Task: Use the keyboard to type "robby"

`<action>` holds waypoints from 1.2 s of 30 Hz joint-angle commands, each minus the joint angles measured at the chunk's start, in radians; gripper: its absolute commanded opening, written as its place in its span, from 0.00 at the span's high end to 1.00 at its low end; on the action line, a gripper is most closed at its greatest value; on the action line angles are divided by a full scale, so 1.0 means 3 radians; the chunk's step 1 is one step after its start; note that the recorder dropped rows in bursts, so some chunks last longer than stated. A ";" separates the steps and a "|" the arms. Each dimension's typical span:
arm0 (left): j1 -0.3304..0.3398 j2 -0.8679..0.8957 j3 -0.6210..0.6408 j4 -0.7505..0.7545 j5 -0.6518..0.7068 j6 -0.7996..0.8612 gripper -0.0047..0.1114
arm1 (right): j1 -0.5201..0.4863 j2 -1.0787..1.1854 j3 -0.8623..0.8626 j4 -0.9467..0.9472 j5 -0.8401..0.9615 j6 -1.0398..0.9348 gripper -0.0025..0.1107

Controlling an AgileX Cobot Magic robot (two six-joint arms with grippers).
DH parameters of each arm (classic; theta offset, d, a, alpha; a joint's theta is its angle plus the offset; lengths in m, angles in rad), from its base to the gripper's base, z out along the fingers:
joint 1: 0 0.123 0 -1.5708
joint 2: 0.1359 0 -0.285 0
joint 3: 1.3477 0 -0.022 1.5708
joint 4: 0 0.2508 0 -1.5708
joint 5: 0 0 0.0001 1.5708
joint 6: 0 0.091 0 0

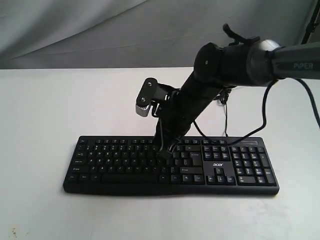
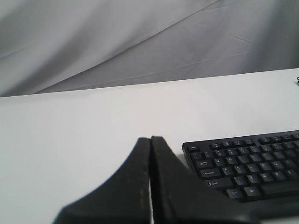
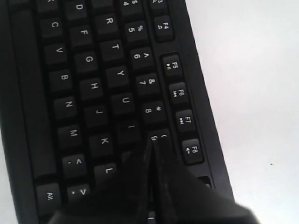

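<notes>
The black keyboard [image 1: 115, 160] lies across the white table [image 1: 45, 110], number pad and "acer" logo at its right end. My right gripper [image 1: 165, 152] reaches down onto its middle and is shut with nothing in it. In the right wrist view the right gripper [image 3: 152, 142] has its tips at the lower edge of the 9 key [image 3: 159, 136], just past the I key [image 3: 131, 127]; the key under the fingers is hidden. My left gripper [image 2: 150, 138] is shut and empty, off the end of the keyboard [image 2: 247, 163] by the Esc key. It does not show in the exterior view.
A thin black cable [image 1: 225, 120] runs from behind the keyboard toward the back of the table. A grey cloth backdrop [image 1: 100, 30] hangs behind the table. The right arm [image 1: 240, 62] crosses above the keyboard's right half.
</notes>
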 commanded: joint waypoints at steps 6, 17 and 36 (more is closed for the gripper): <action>-0.0019 -0.0012 0.0014 0.0016 -0.0019 -0.0009 0.96 | -0.0008 -0.0011 0.0043 0.0015 0.0064 0.0012 0.98; -0.0019 -0.0012 0.0014 0.0016 -0.0019 -0.0009 0.96 | 0.0013 0.0001 0.0117 0.0108 -0.0092 -0.0180 0.98; -0.0019 -0.0012 0.0014 0.0016 -0.0019 -0.0009 0.96 | 0.0020 0.0066 0.0117 0.0165 -0.0079 -0.0275 0.98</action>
